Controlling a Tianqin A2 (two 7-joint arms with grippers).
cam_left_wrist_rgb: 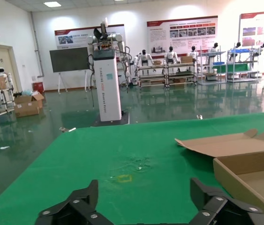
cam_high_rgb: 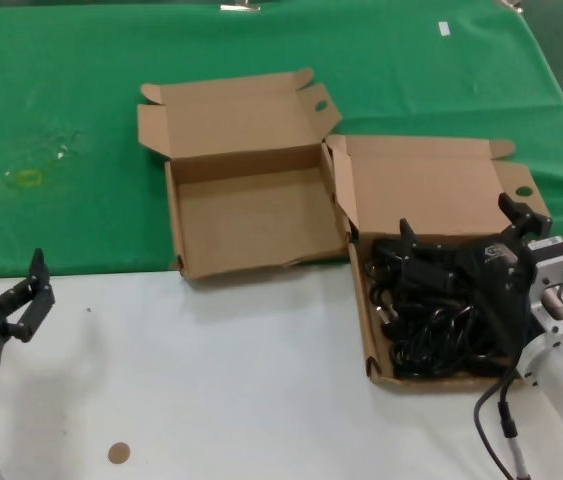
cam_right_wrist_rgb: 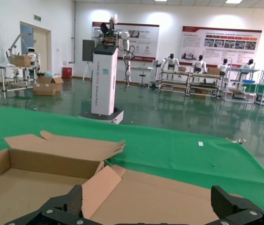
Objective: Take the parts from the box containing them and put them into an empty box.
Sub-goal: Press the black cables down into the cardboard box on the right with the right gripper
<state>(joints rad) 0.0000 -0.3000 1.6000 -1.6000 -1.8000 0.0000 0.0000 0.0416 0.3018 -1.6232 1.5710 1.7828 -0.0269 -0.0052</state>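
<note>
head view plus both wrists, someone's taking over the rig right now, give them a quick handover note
Right gripper: open, low over the power cords in the full box, holding nothing yet.
Left gripper: open and empty, parked over the white table at the robot's left.
Things: all the cords visible lie in the full box on the right. The empty box sits just left of it, lid open, tray bare.
Done: nothing moved so far.
Left: every bundle remains to be grasped and carried into the empty box.
</note>
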